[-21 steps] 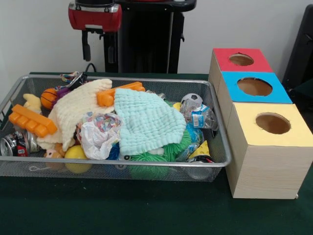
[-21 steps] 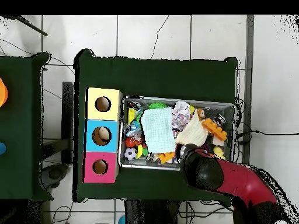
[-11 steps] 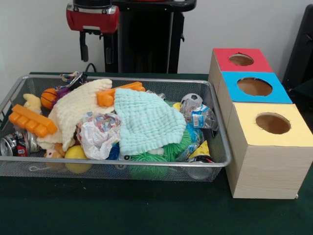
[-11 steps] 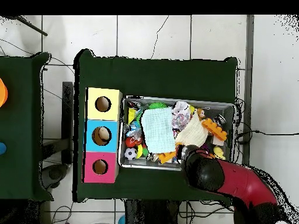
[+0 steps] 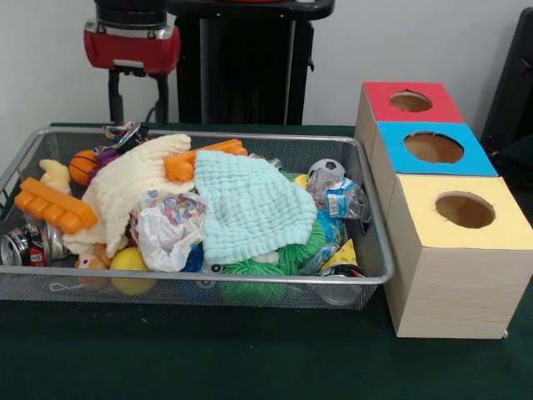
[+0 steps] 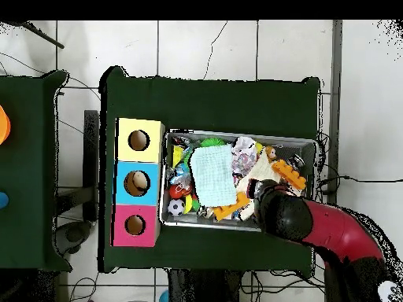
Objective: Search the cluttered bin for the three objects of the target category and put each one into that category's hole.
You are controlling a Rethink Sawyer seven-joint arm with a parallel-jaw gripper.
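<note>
Gripper (image 5: 134, 90) seen clearly only in front view, jaws parted and empty above bin (image 5: 366, 218); overhead, partly hidden by arm (image 6: 315, 228).

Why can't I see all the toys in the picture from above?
In the overhead view the red arm covers one end of the wire bin, and the mint cloth hides what lies under it; in the front view the toys show plainly in even light, without glare.

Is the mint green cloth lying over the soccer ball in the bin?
No, in the front view the soccer ball sits uncovered beside the mint cloth, toward the boxes.
</note>
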